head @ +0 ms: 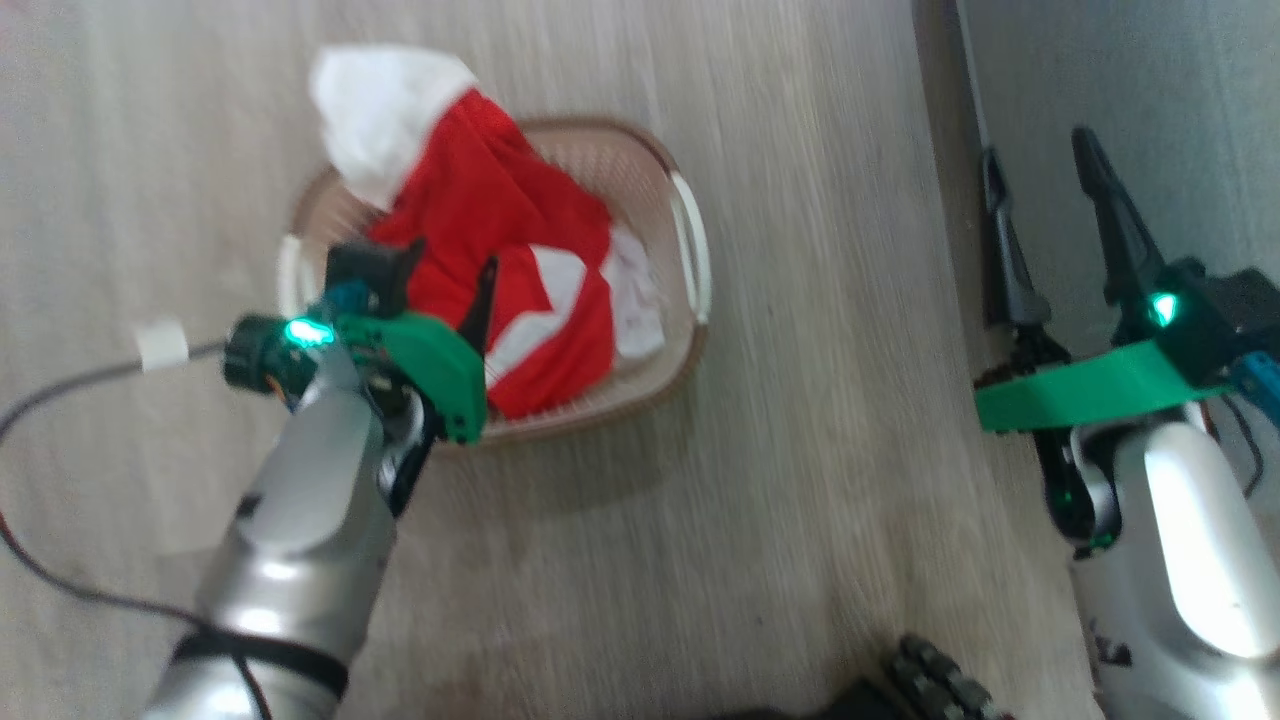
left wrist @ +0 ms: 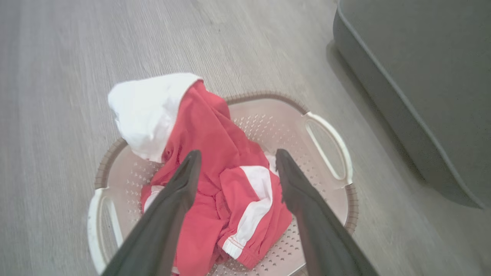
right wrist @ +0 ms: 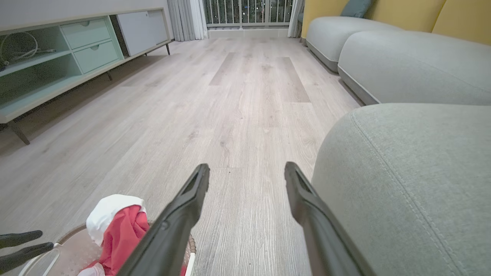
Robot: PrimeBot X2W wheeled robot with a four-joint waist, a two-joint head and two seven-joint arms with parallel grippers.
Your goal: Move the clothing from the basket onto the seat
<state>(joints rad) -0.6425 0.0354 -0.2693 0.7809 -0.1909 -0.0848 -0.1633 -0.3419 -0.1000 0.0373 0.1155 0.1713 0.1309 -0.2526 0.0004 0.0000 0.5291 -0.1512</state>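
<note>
Nearest to us, the left claw [left wrist: 238, 153] stands wide apart, its two dark fingers [left wrist: 168, 207] pointing down over the basket [left wrist: 268, 96] with nothing clamped between them. They straddle the heap of clothing [left wrist: 215, 126]. The head view is blurred, so we cannot say whether the tips brush the fabric or hang just above it.

The clothing lies in the basket as a rumpled red pile with white stripes and panels. It fills the middle, and a white part rises up and droops over the far rim. The perforated cream bottom shows bare beside one white handle [left wrist: 330, 149]. The basket sits on a pale wood-grain floor [head: 800, 450].

The right claw [right wrist: 247, 166] is likewise spread wide and empty. It is held above the floor, well apart from the basket and close to the rounded edge of the grey seat [right wrist: 402, 172]. The seat stands to the robot's right of the basket, near it but not touching.

Farther off on that side we see more grey sofa sections [right wrist: 406, 61] with yellow cushions [right wrist: 414, 13]. Across the floor stands a low pale-green cabinet [right wrist: 57, 50] with drawers and open shelves, and curtains [right wrist: 188, 19] hang at the far end.
</note>
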